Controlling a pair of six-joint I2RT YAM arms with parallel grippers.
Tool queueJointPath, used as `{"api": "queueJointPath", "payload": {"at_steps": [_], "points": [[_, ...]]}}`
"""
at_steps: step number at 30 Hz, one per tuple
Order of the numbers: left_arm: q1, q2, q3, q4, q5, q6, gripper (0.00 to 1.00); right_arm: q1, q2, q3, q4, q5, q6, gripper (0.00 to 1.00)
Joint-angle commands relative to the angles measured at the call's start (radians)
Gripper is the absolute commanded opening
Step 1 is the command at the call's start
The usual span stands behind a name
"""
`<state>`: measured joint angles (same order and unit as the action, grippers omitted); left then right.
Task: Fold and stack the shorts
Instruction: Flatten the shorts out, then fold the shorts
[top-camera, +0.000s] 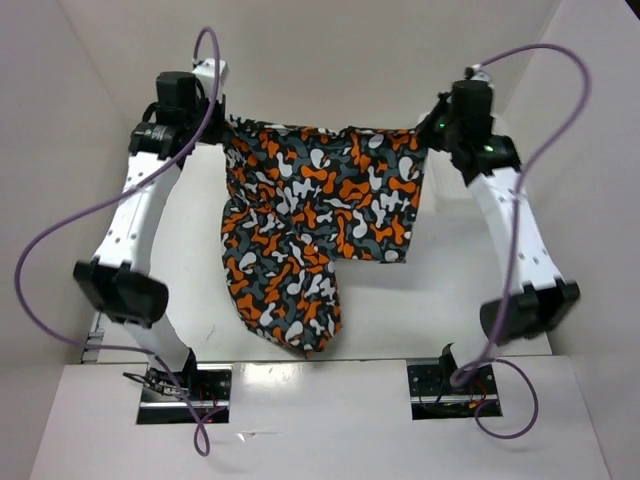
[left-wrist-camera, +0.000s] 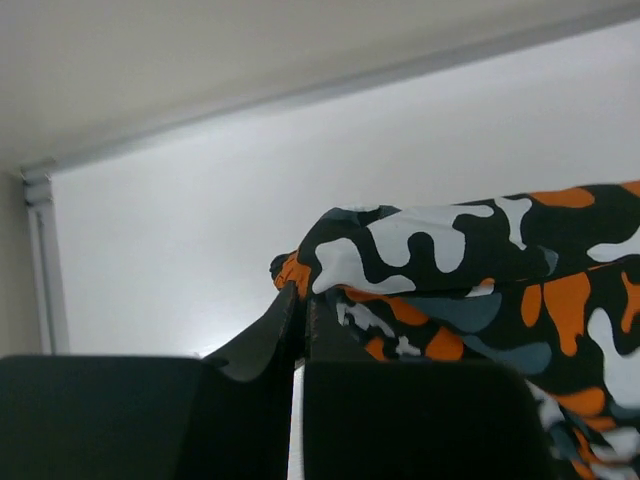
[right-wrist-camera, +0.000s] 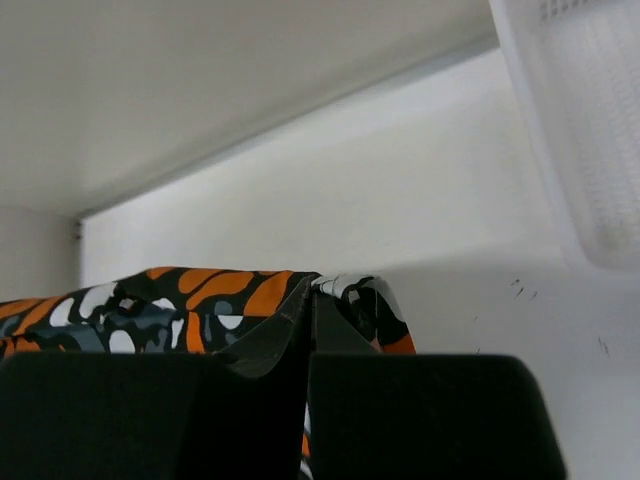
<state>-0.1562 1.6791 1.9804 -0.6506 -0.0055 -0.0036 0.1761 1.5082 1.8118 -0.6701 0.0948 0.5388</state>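
Observation:
The shorts (top-camera: 310, 215), printed in orange, white, black and grey-teal blotches, hang stretched between my two grippers above the white table (top-camera: 400, 310). My left gripper (top-camera: 222, 128) is shut on the waistband's left corner, seen in the left wrist view (left-wrist-camera: 302, 290) with the fabric (left-wrist-camera: 470, 270) bunched over the fingertips. My right gripper (top-camera: 432, 128) is shut on the right corner, seen in the right wrist view (right-wrist-camera: 310, 290) with the fabric (right-wrist-camera: 180, 305) draped to its left. One leg hangs lower, towards the near edge.
White enclosure walls (top-camera: 60, 150) stand on the left, right and back. A white mesh basket (right-wrist-camera: 580, 120) shows at the right wrist view's upper right. Purple cables (top-camera: 60, 240) loop beside both arms. The arm bases (top-camera: 185, 385) sit at the near edge.

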Motion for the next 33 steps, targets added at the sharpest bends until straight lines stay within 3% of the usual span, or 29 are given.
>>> {"api": "queueJointPath", "payload": {"at_steps": [1,6,14,22,28,33], "points": [[0.058,0.120,0.031,0.081,0.084,0.004,0.00,-0.004,0.130,-0.009,0.136,0.017,-0.031,0.00],[0.118,0.244,0.066,0.109,0.193,0.004,0.00,-0.004,0.309,0.014,0.211,0.028,0.001,0.00],[0.165,0.332,0.081,0.158,0.306,0.004,0.00,-0.023,0.419,0.064,0.211,0.007,0.013,0.00],[0.165,0.185,0.150,0.160,0.403,0.004,0.00,-0.023,0.236,0.084,0.179,-0.017,-0.023,0.00],[0.199,-0.044,0.207,0.141,0.424,0.004,0.00,-0.023,0.049,0.138,0.090,-0.081,-0.060,0.00],[0.237,-0.277,0.166,0.166,0.443,0.004,0.00,-0.023,-0.152,0.159,0.024,-0.147,-0.069,0.00]]}}
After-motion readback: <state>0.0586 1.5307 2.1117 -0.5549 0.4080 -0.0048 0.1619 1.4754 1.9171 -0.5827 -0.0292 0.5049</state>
